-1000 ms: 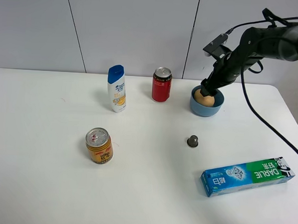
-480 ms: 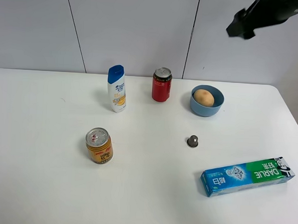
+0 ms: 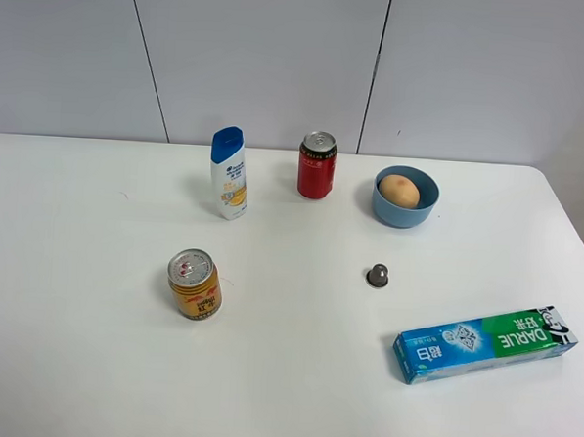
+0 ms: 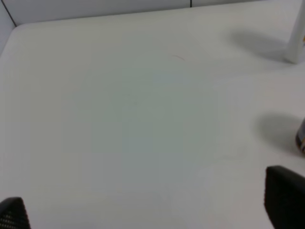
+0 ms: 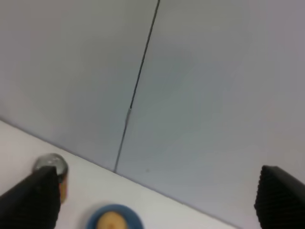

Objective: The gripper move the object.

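Note:
The object, a tan-yellow potato, lies in a blue bowl at the back right of the white table. Neither arm shows in the exterior high view. In the right wrist view my right gripper is open and empty, its fingertips wide apart, high above the potato and the bowl, facing the wall. In the left wrist view my left gripper is open and empty over bare table.
A red can and a shampoo bottle stand at the back. A yellow can stands front left. A small grey knob and a toothpaste box lie at the right.
My right arm let go of the potato in the bowl, rose up and back, and left the exterior high view. The potato stays in the bowl.

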